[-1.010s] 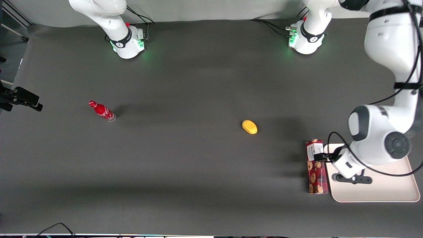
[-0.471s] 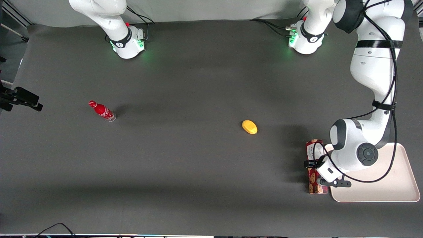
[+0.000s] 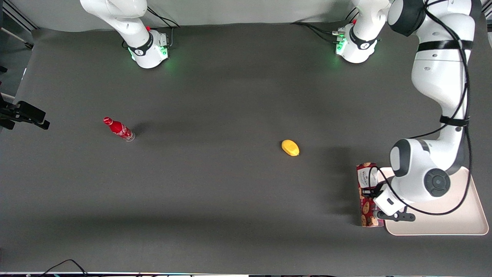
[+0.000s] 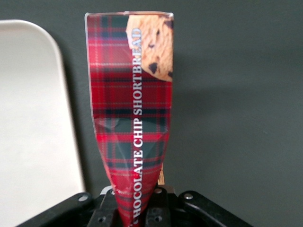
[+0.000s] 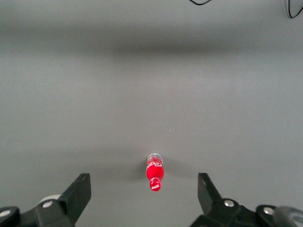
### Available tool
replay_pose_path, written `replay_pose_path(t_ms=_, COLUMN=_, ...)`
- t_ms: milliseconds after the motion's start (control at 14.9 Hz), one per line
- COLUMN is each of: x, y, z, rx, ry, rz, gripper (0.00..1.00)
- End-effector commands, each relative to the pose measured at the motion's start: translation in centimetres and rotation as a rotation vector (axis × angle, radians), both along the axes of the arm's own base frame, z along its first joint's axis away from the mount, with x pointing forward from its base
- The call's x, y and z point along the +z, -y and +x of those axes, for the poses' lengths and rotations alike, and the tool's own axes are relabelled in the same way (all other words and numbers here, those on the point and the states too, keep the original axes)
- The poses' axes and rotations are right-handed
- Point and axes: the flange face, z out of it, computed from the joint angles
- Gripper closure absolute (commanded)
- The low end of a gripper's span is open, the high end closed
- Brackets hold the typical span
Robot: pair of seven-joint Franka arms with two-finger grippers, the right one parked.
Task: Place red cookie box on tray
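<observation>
- Dark grey bench carries everything; largest to smallest come the tray, the box, a soda bottle and a lemon.
- White tray lies at the working arm's end, nothing on it yet.
- Red tartan box stands on its long narrow side on the bench, its long side just beside the tray's rim, not on it.
- Gripper has come almost straight down to the box over the last second and now sits low on it.
- Fingers look closed on the box, whose wall is creased where they pinch it.
- Judgement: the grasp seems made; lifting and a short sideways carry remain.
- Lemon and bottle have not moved.
</observation>
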Motion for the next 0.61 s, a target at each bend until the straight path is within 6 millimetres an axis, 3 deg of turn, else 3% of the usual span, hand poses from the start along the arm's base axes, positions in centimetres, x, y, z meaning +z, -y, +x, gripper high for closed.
replay_pose_path(t_ms=0, x=10.7, y=-0.3, z=-0.1, rx=0.01, ry=-0.027, rz=0.015, gripper=1.0)
replay_pose_path(t_ms=337, x=24.4, y=-1.6, z=-1.7, rx=0.053, ry=-0.093, rz=0.037, gripper=1.0)
replay_pose_path(t_ms=538, x=29.4, y=-3.3, z=-3.6, rx=0.074, ry=-0.141, rz=0.057, gripper=1.0)
